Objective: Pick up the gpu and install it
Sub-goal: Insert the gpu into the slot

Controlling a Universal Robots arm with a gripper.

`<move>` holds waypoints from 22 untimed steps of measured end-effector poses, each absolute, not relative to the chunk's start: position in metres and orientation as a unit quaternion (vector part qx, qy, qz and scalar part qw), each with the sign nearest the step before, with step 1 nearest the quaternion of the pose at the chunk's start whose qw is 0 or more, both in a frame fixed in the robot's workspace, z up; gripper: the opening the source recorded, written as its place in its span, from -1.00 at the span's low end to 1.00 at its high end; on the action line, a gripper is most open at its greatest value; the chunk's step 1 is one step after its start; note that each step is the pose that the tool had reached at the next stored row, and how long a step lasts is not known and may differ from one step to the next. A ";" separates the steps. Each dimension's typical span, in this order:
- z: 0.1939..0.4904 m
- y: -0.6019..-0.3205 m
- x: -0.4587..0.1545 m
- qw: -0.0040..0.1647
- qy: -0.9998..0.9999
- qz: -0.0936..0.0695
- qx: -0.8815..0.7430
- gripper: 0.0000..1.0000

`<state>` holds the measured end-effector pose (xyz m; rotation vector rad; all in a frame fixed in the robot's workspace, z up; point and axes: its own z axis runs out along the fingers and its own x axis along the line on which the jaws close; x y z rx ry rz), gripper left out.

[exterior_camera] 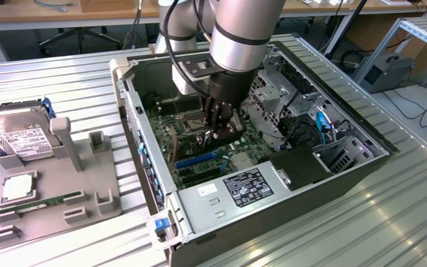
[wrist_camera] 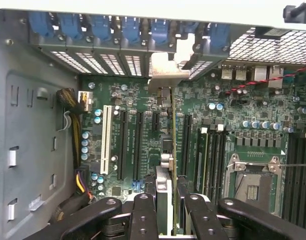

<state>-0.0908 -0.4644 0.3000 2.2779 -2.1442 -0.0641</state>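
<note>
One arm reaches down into the open PC case (exterior_camera: 162, 183) in the exterior view, and its wrist and black gripper (exterior_camera: 215, 132) hide much of the gpu (exterior_camera: 227, 131). Only a dark slab and, left of it, the light metal bracket show between and beside the fingers, just above the green motherboard (exterior_camera: 198, 147). Card edge vs. slot contact: can't tell from here. On the exterior view's left a grey holder tray (exterior_camera: 46, 214) carries a hard drive (exterior_camera: 17, 133), w/ a green memory stick (exterior_camera: 39, 203) lying flat lower down; both well apart from the case.

Wrist view: gpu (wrist_camera: 166, 150) seen edge-on, a thin strip running from the fingers (wrist_camera: 145, 215) toward the rear slot openings w/ blue clips (wrist_camera: 100, 25). Long axis lies parallel to the black expansion slots (wrist_camera: 138, 145); its silver bracket (wrist_camera: 165, 70) sits at the far end, near the case's rear wall. Card stands upright on its edge, between two black slots. Lower part of card cut off behind the finger links. Jaws partly closed, clamped on the card's near end, one finger each side.
</note>
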 end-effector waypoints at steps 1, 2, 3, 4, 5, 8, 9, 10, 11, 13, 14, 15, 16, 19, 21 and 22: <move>0.300 -0.464 -0.091 0.006 -0.685 -0.020 0.728 -0.47; 0.300 -0.463 -0.092 0.006 -0.686 -0.020 0.728 -0.47; 0.300 -0.462 -0.093 0.006 -0.686 -0.020 0.727 -0.47; 0.300 -0.462 -0.093 0.006 -0.687 -0.021 0.726 -0.47; 0.299 -0.461 -0.094 0.006 -0.688 -0.021 0.725 -0.47; 0.299 -0.460 -0.095 0.006 -0.694 -0.021 0.720 -0.47; 0.299 -0.460 -0.096 0.006 -0.696 -0.021 0.717 -0.47; 0.298 -0.460 -0.098 0.006 -0.698 -0.021 0.716 -0.47; 0.298 -0.459 -0.100 0.006 -0.698 -0.021 0.715 -0.47; 0.297 -0.459 -0.102 0.006 -0.699 -0.021 0.715 -0.47; 0.297 -0.458 -0.103 0.006 -0.700 -0.021 0.714 -0.47; 0.296 -0.458 -0.103 0.006 -0.700 -0.021 0.714 -0.47; 0.296 -0.457 -0.104 0.006 -0.700 -0.021 0.713 -0.47; 0.292 -0.455 -0.105 0.006 -0.702 -0.021 0.711 -0.47; 0.289 -0.455 -0.108 0.006 -0.703 -0.021 0.710 -0.47; 0.289 -0.455 -0.109 0.006 -0.704 -0.021 0.710 -0.47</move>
